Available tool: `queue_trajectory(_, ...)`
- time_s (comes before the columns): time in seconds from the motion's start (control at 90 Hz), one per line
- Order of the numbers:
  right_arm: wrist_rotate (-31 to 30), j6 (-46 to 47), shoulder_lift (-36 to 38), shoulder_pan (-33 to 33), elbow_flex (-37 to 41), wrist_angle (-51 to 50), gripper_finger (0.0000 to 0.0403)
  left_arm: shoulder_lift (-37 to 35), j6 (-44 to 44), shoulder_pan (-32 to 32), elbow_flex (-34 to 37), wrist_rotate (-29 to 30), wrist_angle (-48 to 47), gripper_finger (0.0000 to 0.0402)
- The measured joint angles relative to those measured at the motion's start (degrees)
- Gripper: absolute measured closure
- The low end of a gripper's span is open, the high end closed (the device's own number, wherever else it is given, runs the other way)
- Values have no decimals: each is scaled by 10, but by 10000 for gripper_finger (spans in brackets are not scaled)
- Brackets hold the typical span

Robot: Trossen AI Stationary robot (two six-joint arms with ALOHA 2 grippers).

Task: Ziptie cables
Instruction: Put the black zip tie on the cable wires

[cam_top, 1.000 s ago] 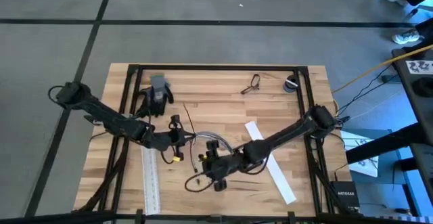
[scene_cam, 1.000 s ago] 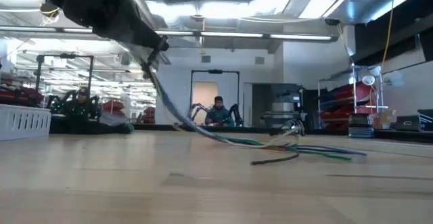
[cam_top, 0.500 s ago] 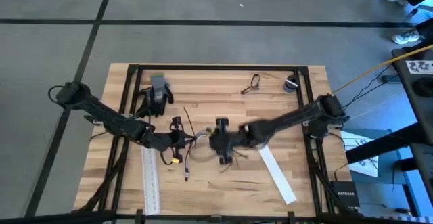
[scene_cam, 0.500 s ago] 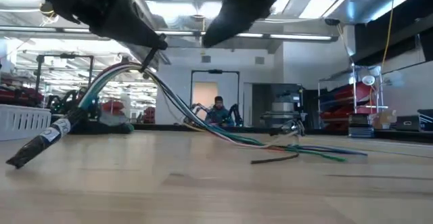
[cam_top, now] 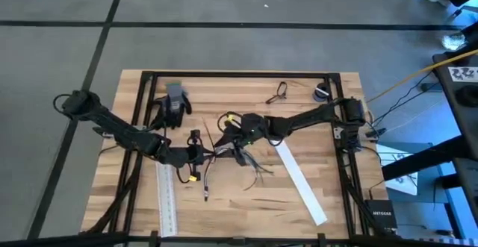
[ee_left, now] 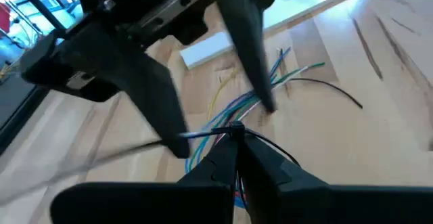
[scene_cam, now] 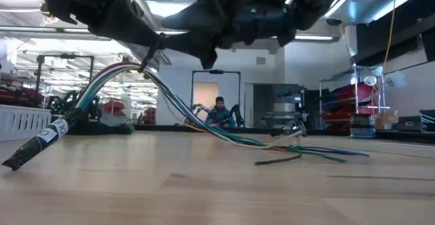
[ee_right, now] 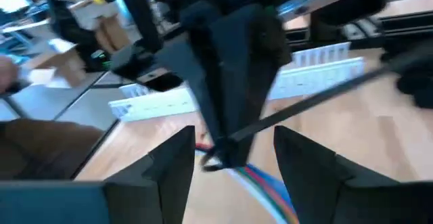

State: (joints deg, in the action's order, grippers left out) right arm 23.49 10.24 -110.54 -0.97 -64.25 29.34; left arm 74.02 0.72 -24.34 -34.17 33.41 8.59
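Cables (cam_top: pixel 224 156) lie mid-tabletop in the high view, held by the left gripper (cam_top: pixel 210 154) partway along the bundle; the right gripper (cam_top: pixel 237 136) hangs just beside it, strands splaying beyond.

Low view — the bunch rises from the tabletop (scene_cam: pixel 217 184) to the left jaws, its sleeved end drooping down.

Left wrist view: jaws pinched tight on the cables, where a thin tie loop seems to sit.

Right wrist view — jaws spread wide, gripping nothing.

Judging by this, a tie is around the bundle; cinching probably remains.
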Motion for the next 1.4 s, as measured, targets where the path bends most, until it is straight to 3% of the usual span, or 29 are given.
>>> queue_trajectory(0.233,14,1,0,-1,0,22,230,0,1,0,0,0,2,402)
queue_trajectory(0.578,-14,-5,-3,-4,0,24,326,0,4,0,0,0,3,402)
queue_trajectory(0.8,-16,-81,-25,-9,0,45,394,0,5,0,1,-8,1,402)
queue_trajectory(1.067,-92,-156,-25,-19,-5,40,402,26,6,-4,1,-15,11,402)
queue_trajectory(1.4,-274,-271,39,-29,-7,-42,403,122,9,-40,0,-26,17,402)
